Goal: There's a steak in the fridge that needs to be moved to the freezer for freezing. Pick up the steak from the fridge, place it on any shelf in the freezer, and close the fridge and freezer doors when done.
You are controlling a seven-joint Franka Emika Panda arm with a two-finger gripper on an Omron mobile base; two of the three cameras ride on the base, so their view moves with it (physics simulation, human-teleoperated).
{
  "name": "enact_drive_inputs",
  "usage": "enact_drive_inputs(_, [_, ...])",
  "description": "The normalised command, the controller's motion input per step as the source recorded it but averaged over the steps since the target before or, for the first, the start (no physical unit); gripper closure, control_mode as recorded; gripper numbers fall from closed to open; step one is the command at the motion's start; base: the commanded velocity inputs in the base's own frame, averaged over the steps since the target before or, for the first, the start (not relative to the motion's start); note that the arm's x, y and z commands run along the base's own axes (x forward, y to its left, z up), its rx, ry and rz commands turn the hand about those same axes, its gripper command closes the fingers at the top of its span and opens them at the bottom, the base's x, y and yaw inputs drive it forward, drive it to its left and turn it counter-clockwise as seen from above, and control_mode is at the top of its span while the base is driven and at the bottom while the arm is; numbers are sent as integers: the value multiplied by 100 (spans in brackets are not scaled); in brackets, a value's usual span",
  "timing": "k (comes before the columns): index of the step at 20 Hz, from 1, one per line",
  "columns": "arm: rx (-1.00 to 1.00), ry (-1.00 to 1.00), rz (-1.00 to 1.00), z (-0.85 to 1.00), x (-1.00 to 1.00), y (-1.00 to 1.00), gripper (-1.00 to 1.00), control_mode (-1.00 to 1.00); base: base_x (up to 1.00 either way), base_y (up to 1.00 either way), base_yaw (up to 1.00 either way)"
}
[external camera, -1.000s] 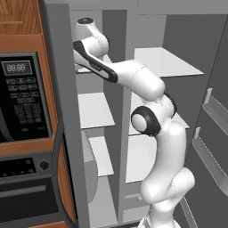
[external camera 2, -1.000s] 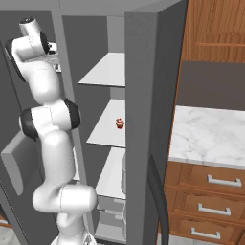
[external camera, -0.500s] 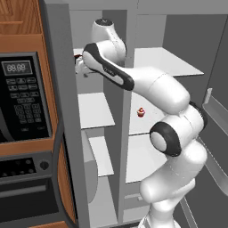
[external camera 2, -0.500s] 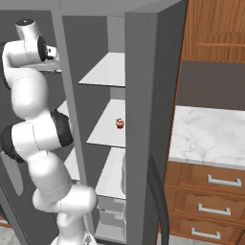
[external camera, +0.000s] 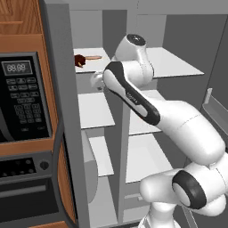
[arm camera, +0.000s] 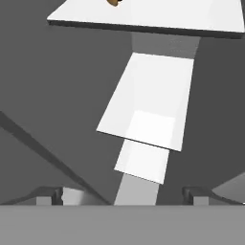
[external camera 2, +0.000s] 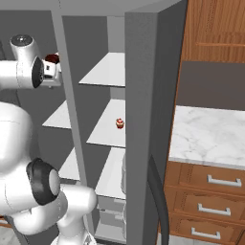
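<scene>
Reddish-brown steak (external camera: 80, 60) sits near the top freezer shelf (external camera: 91, 67) front edge; end effector (arm camera: 123, 195) spread, empty.

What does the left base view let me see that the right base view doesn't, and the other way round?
Left base view: a black microwave in wooden cabinetry, and the pale orange bone sticking out of the steak on the top narrow shelf.
Right base view: a small red cupcake on a broad middle shelf, a marble counter, and wooden drawers beneath it.
Shared: the white arm, the steak, and the white shelves inside the open grey unit.
</scene>
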Motion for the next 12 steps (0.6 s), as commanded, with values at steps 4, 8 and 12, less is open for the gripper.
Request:
enact_drive_inputs(4, [-2,16,-1,10,-92,-55,-100,-100,0,0,0])
enact_drive_inputs(8, [-3,6,-5,0,-67,-76,-100,-100,0,0,0])
enact_drive_inputs(12, [-3,0,-11,-2,-43,-82,-100,-100,0,0,0])
